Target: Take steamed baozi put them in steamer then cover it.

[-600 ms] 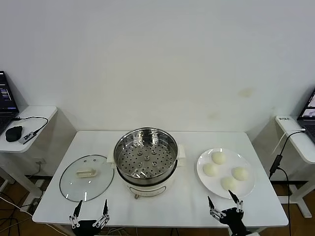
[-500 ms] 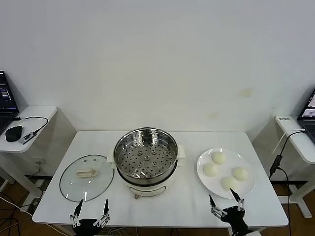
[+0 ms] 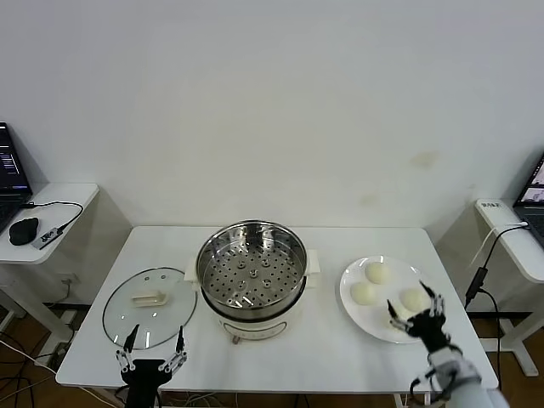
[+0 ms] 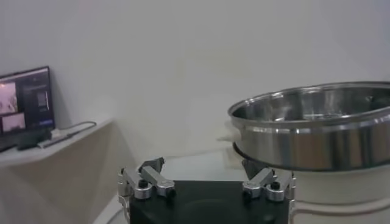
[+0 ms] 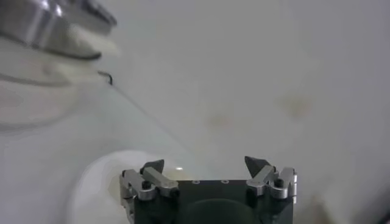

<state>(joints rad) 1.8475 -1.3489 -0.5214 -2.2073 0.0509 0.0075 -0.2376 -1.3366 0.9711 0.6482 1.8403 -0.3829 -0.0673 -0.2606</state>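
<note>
Right gripper point(image 3: 415, 308) hangs wide open and empty over the plate's point(image 3: 357, 316) near edge, well above the baozi point(image 3: 376, 272). Steamer point(image 3: 252, 270) sits mid-table, uncovered; cover point(image 3: 150, 307) lies left. Left gripper point(image 3: 151, 348), also spread, holds nothing.

White table point(image 3: 323, 357). Steamer point(image 3: 252, 279) at centre, perforated tray visible, uncovered. Cover point(image 3: 150, 307) lies flat on table just left of steamer, cream handle up. White plate point(image 3: 355, 314) right of steamer with steamed baozi point(image 3: 376, 273) on it; three buns visible, fourth spot hidden behind right gripper point(image 3: 415, 311), which is over the plate's near-right part, fingers spread wide. Left gripper point(image 3: 152, 351) at near table edge below cover, fingers apart, holding nothing. Side desk left with mouse point(image 3: 24, 230).
</note>
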